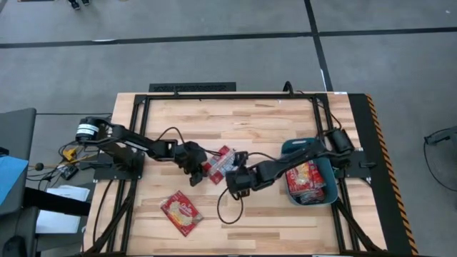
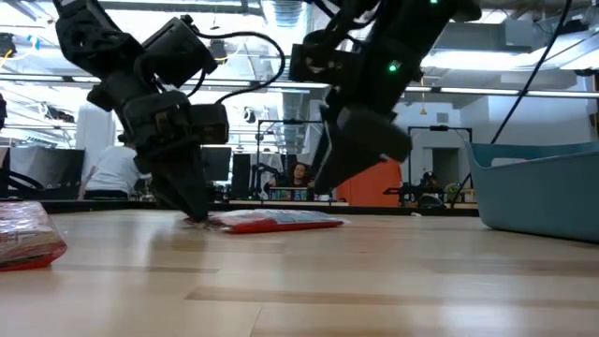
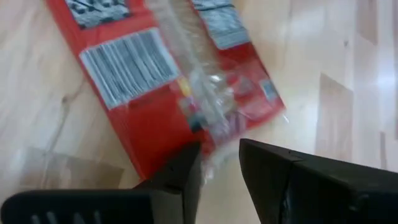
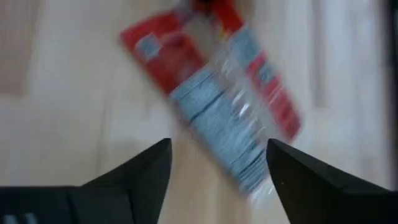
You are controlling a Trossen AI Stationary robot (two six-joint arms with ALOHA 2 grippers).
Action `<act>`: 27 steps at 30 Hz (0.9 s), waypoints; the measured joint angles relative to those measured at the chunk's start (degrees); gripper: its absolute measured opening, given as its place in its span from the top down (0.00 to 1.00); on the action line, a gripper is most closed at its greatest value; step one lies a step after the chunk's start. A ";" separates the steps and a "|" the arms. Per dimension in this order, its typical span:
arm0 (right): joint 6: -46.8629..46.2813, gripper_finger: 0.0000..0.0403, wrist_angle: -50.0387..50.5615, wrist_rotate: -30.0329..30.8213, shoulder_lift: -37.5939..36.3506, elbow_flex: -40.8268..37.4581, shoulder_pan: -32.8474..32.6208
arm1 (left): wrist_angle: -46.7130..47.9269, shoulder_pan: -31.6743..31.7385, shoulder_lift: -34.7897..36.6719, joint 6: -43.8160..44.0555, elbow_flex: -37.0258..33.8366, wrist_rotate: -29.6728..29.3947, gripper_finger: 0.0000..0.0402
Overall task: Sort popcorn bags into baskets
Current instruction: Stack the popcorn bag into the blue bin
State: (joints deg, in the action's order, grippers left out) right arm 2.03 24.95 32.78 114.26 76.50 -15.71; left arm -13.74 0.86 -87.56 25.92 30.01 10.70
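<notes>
A red popcorn bag (image 1: 223, 163) lies flat at the table's middle, barcode side up in the left wrist view (image 3: 168, 81). My left gripper (image 1: 196, 175) points down at the bag's left end, tips at the tabletop (image 2: 198, 215). Its fingers are narrowly open (image 3: 221, 171), and the bag's clear crimped end reaches into the gap. My right gripper (image 1: 234, 187) hangs open above the table (image 2: 356, 159), just on the near side of the same bag (image 4: 211, 106). A second bag (image 1: 182, 213) lies nearer the front edge. The teal basket (image 1: 330, 175) holds more red bags (image 1: 305, 178). My left gripper has one finger (image 3: 180, 180) on each side of the bag's crimped end edge (image 3: 208, 158), coming from above. Bare wood shows in the gap, and I cannot tell whether the fingers touch the foil. The bag lies flat on the table.
The basket (image 2: 543, 192) stands at the table's right side under the right arm. Black cables loop over the wood between the two arms and the front edge. A black frame runs round the table's edges. People sit at desks in the room beyond.
</notes>
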 joint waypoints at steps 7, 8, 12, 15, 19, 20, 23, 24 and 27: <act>7.11 0.25 -0.91 0.29 4.11 2.06 1.66 | 0.46 -0.02 4.83 -4.81 1.89 -5.39 0.84; 7.46 0.25 -1.10 0.64 4.70 2.00 1.93 | 0.78 -0.01 5.22 -5.97 1.74 -6.99 0.85; 7.02 0.25 -0.25 0.35 5.10 1.80 2.40 | 0.60 0.69 4.07 -8.69 1.68 -10.02 0.92; 7.29 0.25 -1.70 0.32 5.08 2.04 2.58 | -2.28 1.18 1.44 -9.87 1.72 -9.90 0.97; 8.72 0.25 -1.85 0.15 5.17 1.87 2.74 | -6.42 1.48 -3.32 -10.74 2.02 -9.53 0.99; 8.97 0.25 -1.80 0.13 5.09 1.87 2.74 | -6.55 1.53 -4.36 -10.76 1.90 -9.50 0.99; 8.95 0.25 -1.27 -0.86 5.08 1.70 2.76 | -7.77 1.55 -8.86 -10.62 2.80 -8.65 0.99; 8.95 0.25 -1.12 -1.44 5.08 1.63 2.76 | -8.01 1.55 -9.79 -10.42 2.58 -8.06 1.00; 9.21 0.25 -0.94 -1.98 5.08 1.63 2.73 | -10.47 1.60 -13.01 -9.69 2.83 -6.53 1.00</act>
State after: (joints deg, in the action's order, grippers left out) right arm 11.24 24.01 30.80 119.35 78.13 -12.97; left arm -24.21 2.47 -100.57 16.24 32.85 4.17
